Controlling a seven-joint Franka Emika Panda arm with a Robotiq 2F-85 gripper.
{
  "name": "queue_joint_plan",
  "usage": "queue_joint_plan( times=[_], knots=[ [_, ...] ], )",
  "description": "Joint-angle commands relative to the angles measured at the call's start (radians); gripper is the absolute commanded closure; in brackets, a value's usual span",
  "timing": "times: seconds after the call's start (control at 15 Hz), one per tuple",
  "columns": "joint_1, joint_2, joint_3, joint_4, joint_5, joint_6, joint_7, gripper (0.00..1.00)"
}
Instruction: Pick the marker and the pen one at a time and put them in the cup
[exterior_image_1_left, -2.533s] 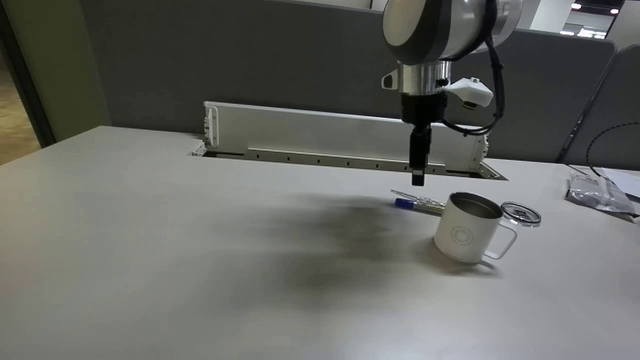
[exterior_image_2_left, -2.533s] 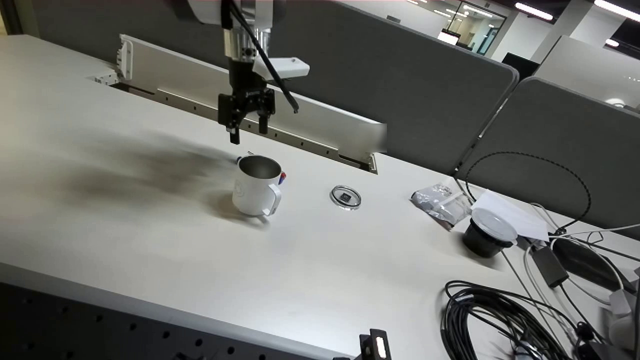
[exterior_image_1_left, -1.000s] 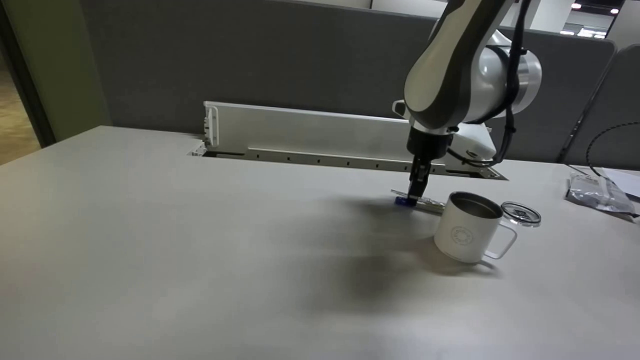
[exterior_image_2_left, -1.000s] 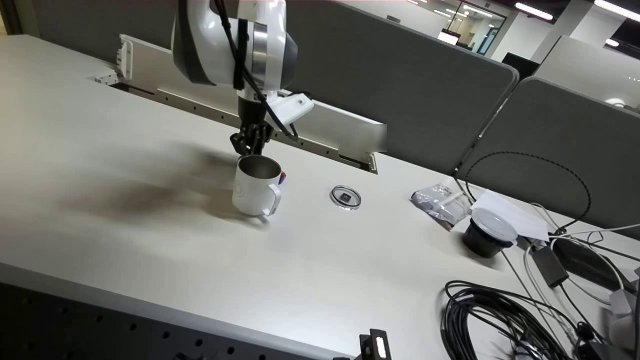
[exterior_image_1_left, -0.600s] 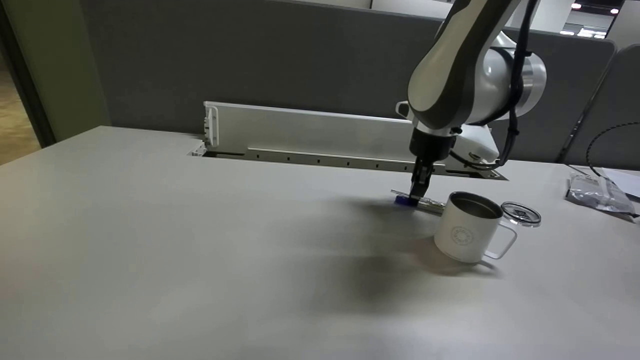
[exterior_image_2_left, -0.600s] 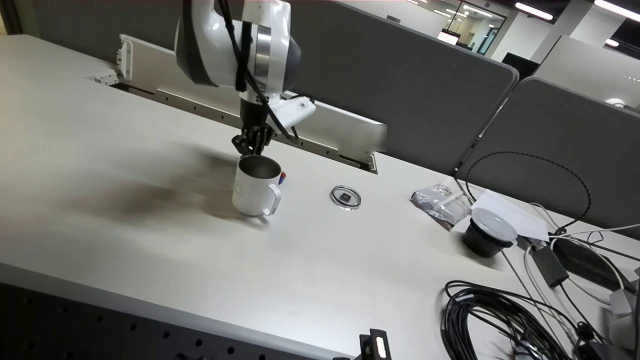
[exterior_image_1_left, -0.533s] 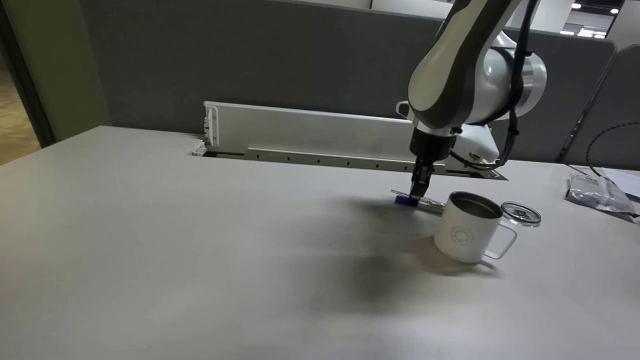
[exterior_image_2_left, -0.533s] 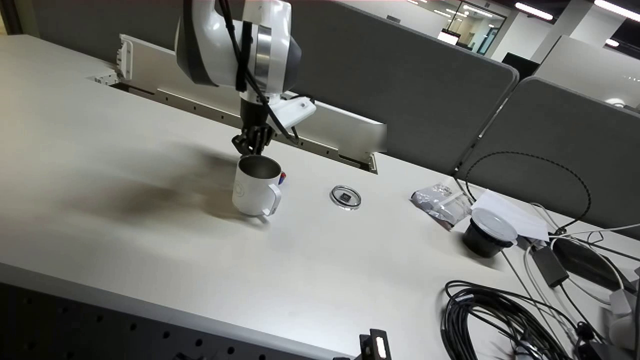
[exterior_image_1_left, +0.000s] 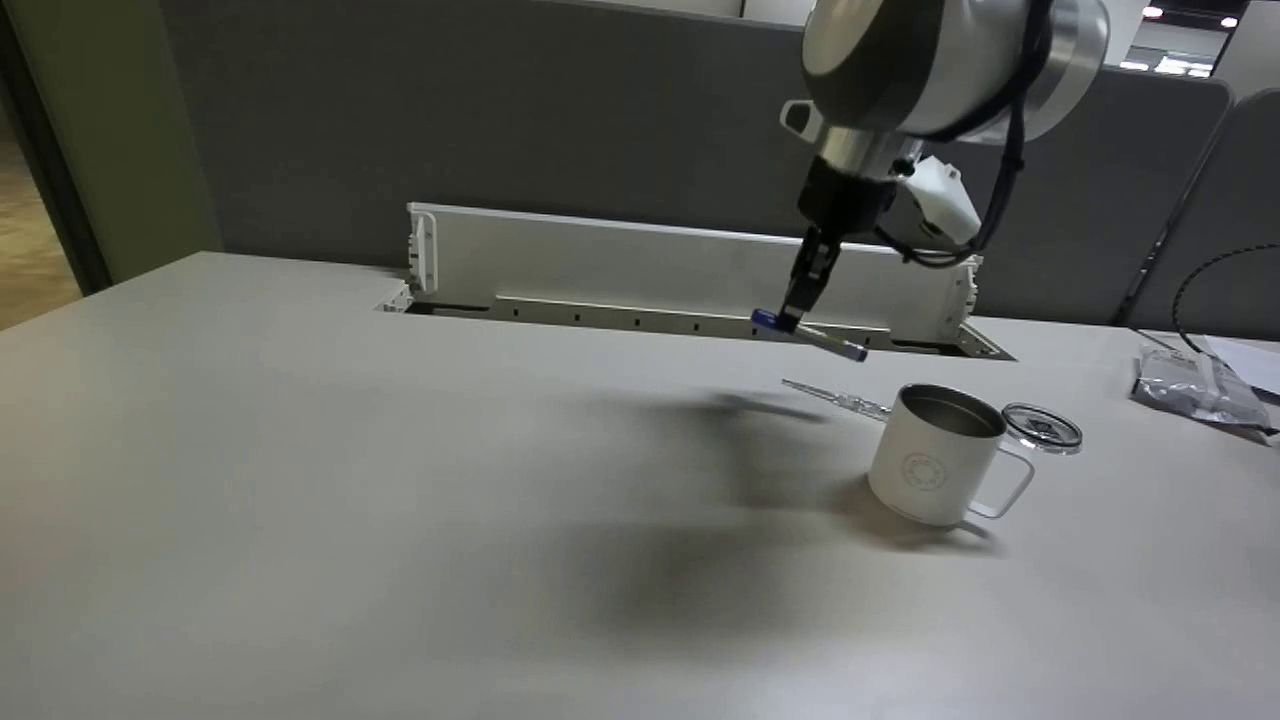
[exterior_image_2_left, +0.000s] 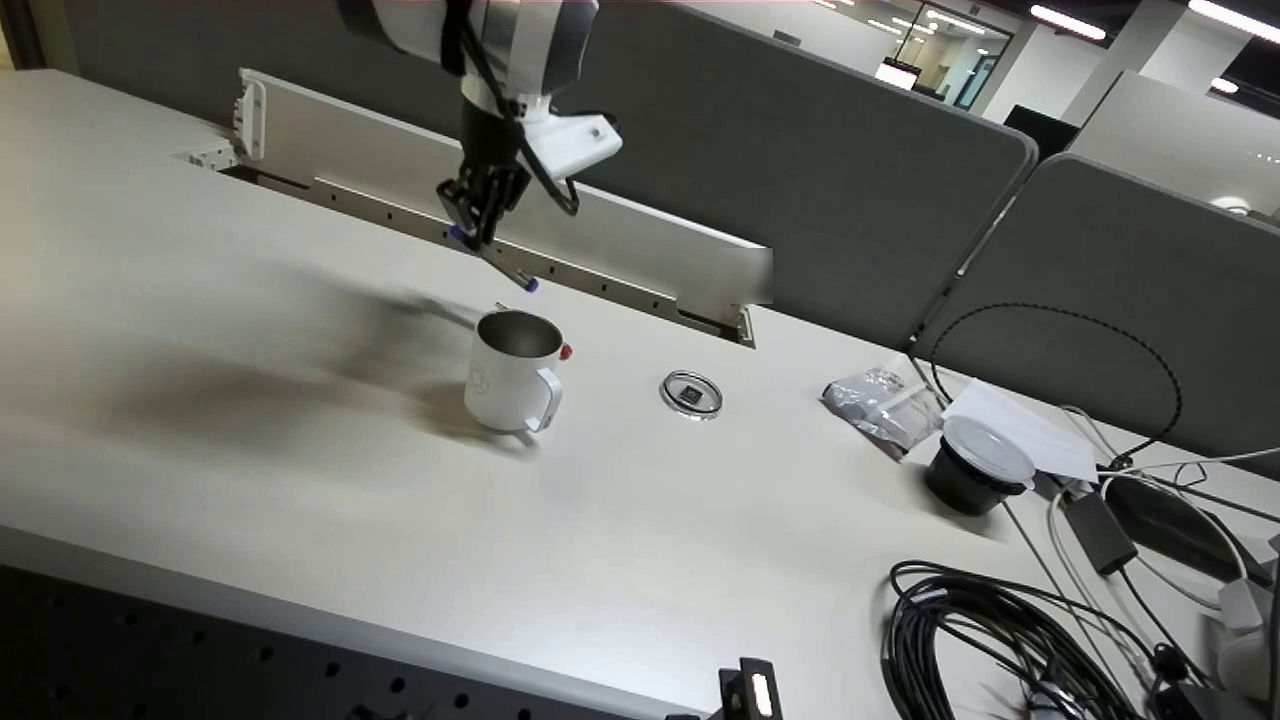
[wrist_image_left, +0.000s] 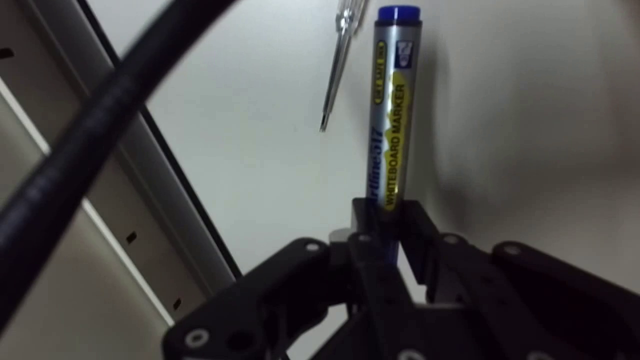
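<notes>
My gripper (exterior_image_1_left: 789, 322) is shut on the marker (exterior_image_1_left: 832, 345), near its blue cap, in the air above the table. Silver-barrelled with blue ends, the marker (wrist_image_left: 395, 110) points away from the fingers in the wrist view, and it tilts down toward the cup side in both exterior views. The slim clear pen (exterior_image_1_left: 838, 397) lies on the table behind the cup (exterior_image_1_left: 925, 465), which hides one end of it. In the wrist view the thin tip of the pen (wrist_image_left: 335, 75) shows left of the marker. White and upright, the cup (exterior_image_2_left: 510, 385) has its handle on the right and its mouth uncovered.
A clear round lid (exterior_image_2_left: 690, 395) lies right of the cup. Farther right are a plastic bag (exterior_image_2_left: 885, 402), a black tub (exterior_image_2_left: 972, 470) and coiled black cables (exterior_image_2_left: 985, 640). Behind the marker, a metal panel (exterior_image_1_left: 640, 265) stands at an opening in the table (exterior_image_1_left: 350, 450).
My gripper came down and shut on the marker at the table. Over the last half second it rose with the marker and tilted. The pen and the cup stayed put.
</notes>
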Motion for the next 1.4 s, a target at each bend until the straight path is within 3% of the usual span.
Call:
queue_joint_plan(
  times=[0.0,0.2,0.33,0.4,0.47,0.8,0.87,1.07,1.33],
  knots=[
    [-0.234,-0.186,0.239,-0.207,0.157,-0.015,-0.173,0.93],
    [-0.455,-0.247,0.475,-0.311,0.452,-0.056,-0.417,0.93],
    [-0.591,-0.311,0.566,-0.371,0.568,-0.116,-0.479,0.93],
    [-0.454,-0.233,0.473,-0.291,0.523,-0.075,-0.452,0.93],
    [-0.487,-0.253,0.490,-0.309,0.541,-0.086,-0.474,0.70],
    [-0.438,-0.238,0.462,-0.299,0.539,-0.080,-0.472,0.70],
    [-0.436,-0.238,0.461,-0.299,0.539,-0.080,-0.472,0.93],
    [-0.589,-0.225,0.611,-0.378,0.631,0.087,-0.596,0.93],
    [-0.828,-0.142,0.820,-0.460,0.675,0.214,-0.690,0.93]
  ],
)
